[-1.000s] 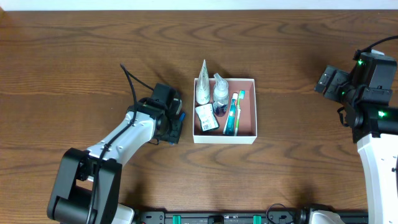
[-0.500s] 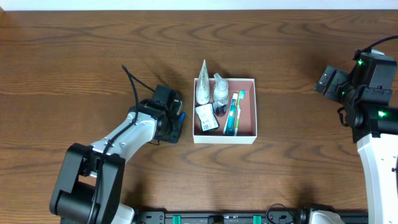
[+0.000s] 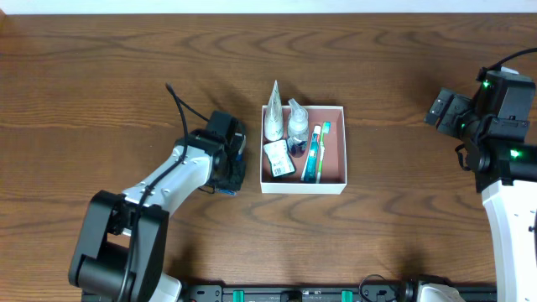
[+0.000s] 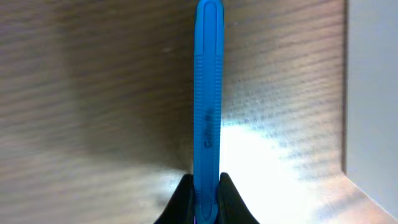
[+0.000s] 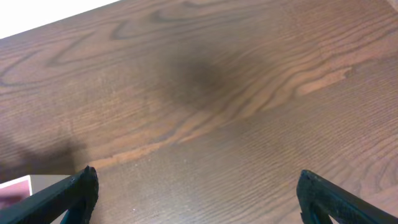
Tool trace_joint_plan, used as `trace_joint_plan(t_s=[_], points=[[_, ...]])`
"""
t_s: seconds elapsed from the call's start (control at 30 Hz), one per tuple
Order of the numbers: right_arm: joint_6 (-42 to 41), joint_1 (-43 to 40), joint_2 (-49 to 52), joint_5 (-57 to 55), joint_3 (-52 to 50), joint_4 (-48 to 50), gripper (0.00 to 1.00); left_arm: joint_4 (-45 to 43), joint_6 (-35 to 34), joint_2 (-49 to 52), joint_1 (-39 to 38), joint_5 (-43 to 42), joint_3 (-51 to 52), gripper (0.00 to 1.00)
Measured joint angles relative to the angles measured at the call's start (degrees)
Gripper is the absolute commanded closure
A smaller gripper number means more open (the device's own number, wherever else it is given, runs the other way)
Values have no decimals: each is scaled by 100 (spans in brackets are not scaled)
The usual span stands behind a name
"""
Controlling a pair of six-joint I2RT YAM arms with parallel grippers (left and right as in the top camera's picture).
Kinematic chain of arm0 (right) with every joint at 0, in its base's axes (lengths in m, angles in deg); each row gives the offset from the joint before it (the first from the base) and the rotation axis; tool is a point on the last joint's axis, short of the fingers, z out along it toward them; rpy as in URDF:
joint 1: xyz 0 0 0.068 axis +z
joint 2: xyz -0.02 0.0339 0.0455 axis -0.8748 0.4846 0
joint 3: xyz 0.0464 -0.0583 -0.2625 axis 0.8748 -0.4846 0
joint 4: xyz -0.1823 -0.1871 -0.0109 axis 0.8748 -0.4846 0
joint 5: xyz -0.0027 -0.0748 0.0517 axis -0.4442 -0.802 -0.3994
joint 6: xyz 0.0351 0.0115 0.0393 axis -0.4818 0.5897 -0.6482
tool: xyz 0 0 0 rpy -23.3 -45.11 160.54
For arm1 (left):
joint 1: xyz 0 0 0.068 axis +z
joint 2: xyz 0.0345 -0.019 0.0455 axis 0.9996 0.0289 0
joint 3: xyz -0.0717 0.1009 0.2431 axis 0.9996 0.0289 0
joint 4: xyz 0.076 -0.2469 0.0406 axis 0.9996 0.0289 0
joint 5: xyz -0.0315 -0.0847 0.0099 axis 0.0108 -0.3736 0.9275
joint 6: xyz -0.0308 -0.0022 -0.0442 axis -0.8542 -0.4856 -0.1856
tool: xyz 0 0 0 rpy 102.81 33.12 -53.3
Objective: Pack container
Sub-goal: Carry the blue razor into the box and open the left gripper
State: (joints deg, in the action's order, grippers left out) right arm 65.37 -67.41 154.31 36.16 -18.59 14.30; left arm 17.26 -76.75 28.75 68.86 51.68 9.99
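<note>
The container (image 3: 302, 188), a shallow white-walled box with a pinkish-brown inside, sits mid-table. It holds a white tube (image 3: 273, 119), a clear bottle (image 3: 297, 122), a sachet (image 3: 278, 158) and blue and green toothbrushes (image 3: 315, 154). Just left of it, my left gripper (image 3: 234, 173) is down at the table. In the left wrist view that gripper (image 4: 206, 186) is shut on a slim blue ribbed handle (image 4: 208, 93), with the container wall (image 4: 372, 87) to its right. My right gripper (image 5: 199, 199) is open over bare wood, far right of the container (image 5: 13, 186).
The dark wooden table (image 3: 394, 59) spreads all around the container. The left arm's cable (image 3: 178, 109) loops above its wrist. The right arm (image 3: 499, 109) stands at the table's right edge.
My left gripper has gone from partly open to shut on the blue handle, shifting slightly beside the container. The right arm has not moved.
</note>
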Motion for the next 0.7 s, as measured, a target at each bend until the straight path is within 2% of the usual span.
trace_joint_plan(t_s=[0.13,0.27,0.37,0.5,0.7], points=[[-2,0,0,0,0,4,1,942,0,-483,-2,315,-975,94],[-2,0,0,0,0,0,1,1333,-87,-1209,-2,501,-1834,94],[0,0,0,0,0,2,1,1292,-496,-1954,-26,588,-2330,94],[-2,0,0,0,0,0,1,1102,-1233,-2708,-337,658,-2428,94],[0,0,0,0,0,2,1,476,-1947,-2645,-1703,1078,-2426,94]])
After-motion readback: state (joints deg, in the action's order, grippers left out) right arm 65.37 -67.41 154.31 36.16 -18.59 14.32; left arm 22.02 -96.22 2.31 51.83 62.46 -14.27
